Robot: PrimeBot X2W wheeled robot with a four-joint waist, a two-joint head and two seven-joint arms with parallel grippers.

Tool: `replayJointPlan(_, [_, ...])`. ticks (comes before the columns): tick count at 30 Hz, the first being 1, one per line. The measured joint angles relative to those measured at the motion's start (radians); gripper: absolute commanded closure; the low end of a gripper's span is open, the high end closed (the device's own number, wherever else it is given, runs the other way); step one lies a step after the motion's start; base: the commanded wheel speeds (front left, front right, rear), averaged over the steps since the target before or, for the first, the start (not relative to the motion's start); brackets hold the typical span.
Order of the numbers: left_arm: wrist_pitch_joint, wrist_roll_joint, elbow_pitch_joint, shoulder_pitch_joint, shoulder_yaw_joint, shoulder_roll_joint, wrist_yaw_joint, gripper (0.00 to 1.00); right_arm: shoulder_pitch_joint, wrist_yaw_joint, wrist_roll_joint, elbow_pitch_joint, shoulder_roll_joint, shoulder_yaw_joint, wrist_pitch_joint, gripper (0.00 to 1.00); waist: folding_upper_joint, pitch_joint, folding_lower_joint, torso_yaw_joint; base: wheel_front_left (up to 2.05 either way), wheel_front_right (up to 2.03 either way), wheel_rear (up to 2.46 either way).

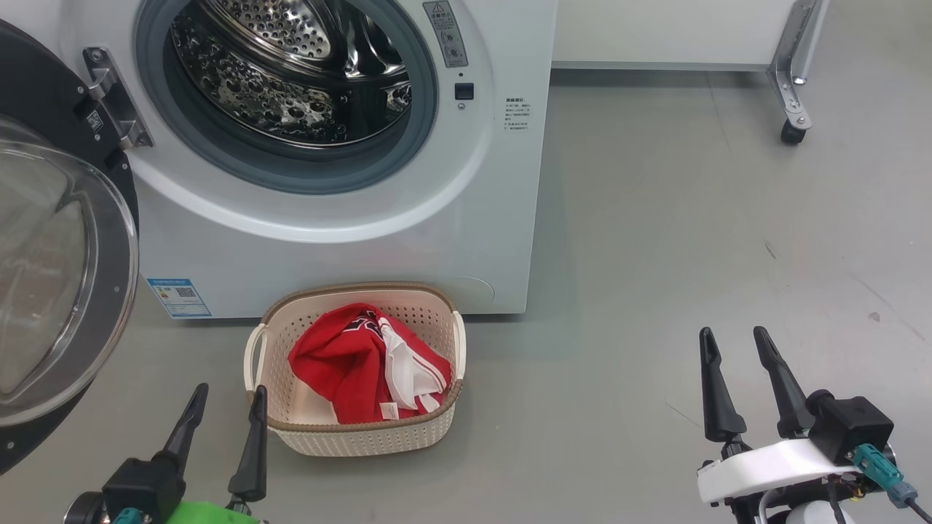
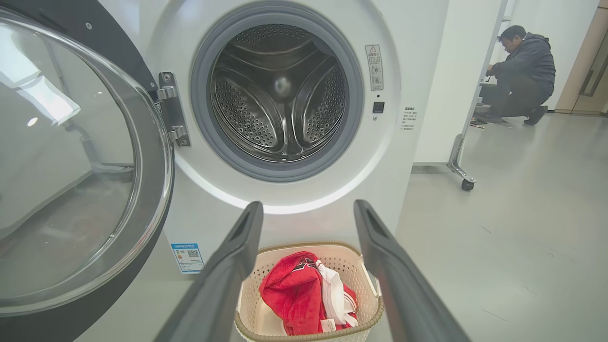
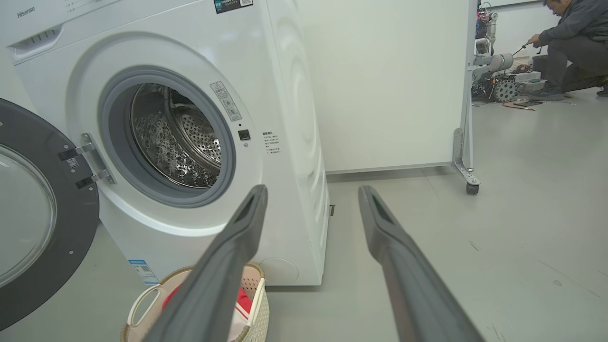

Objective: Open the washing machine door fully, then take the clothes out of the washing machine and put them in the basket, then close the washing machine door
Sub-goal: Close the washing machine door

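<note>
The white washing machine (image 1: 349,247) stands with its door (image 1: 51,291) swung wide open to the left, glass bowl facing out. Its steel drum (image 2: 280,90) holds no fabric that I can see. Red clothes (image 1: 364,364) with white panels lie bunched in the cream basket (image 1: 437,418) on the floor right before the machine. My left gripper (image 1: 227,397) hovers open just left of the basket, fingers empty. Far off to the right, my right gripper (image 1: 735,342) is open over bare floor. In the left wrist view the basket (image 2: 361,323) and clothes (image 2: 294,294) sit between the fingers (image 2: 237,256).
A white panel on a wheeled metal foot (image 1: 794,131) stands behind the machine at the right. A person (image 2: 522,71) crouches in the far background by equipment. Grey floor (image 1: 655,255) stretches open to the right of the machine.
</note>
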Motion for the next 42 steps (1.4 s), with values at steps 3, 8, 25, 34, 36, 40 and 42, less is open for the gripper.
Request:
replayJointPlan(3, [0.0, 0.0, 0.0, 0.0, 0.001, -0.001, 0.0, 0.0, 0.0, 0.0, 0.0, 0.0, 0.0, 0.0, 0.0, 0.0, 0.0, -0.001, 0.0, 0.0, -0.01, 0.01, 0.0])
replayJointPlan(8, [0.0, 0.0, 0.0, 0.0, 0.001, -0.002, 0.0, 0.0, 0.0, 0.0, 0.0, 0.0, 0.0, 0.002, 0.0, 0.0, 0.0, -0.001, 0.0, 0.0, 0.0, 0.0, 0.0])
replayJointPlan(25, [0.0, 0.0, -0.002, 0.0, 0.0, -0.004, 0.0, 0.0, 0.0, 0.0, 0.0, 0.001, 0.0, 0.007, 0.0, 0.0, 0.0, -0.002, 0.0, 0.001, 0.0, 0.0, 0.0])
replayJointPlan(34, [0.0, 0.011, -0.004, 0.0, -0.018, -0.007, 0.0, 0.0, 0.0, -0.009, 0.0, -0.002, 0.0, -0.002, 0.0, 0.0, 0.0, 0.001, 0.0, 0.015, 0.0, 0.0, 0.0])
replayJointPlan(36, [0.0, 0.015, -0.004, 0.0, -0.019, -0.007, 0.0, 0.0, 0.0, -0.009, 0.0, -0.003, 0.0, -0.005, 0.0, 0.0, 0.0, 0.002, 0.0, 0.024, 0.0, 0.0, 0.0])
replayJointPlan(40, [0.0, 0.015, -0.004, 0.0, -0.022, -0.007, 0.0, 0.0, 0.0, -0.009, 0.0, -0.007, 0.0, -0.006, 0.0, 0.0, 0.0, 0.005, 0.0, 0.04, 0.0, 0.0, 0.0])
replayJointPlan(42, [0.0, 0.018, -0.003, 0.0, -0.023, -0.007, 0.0, 0.0, 0.0, -0.009, 0.0, -0.01, 0.0, -0.007, 0.0, 0.0, 0.0, 0.006, 0.0, 0.053, 0.0, 0.0, 0.0])
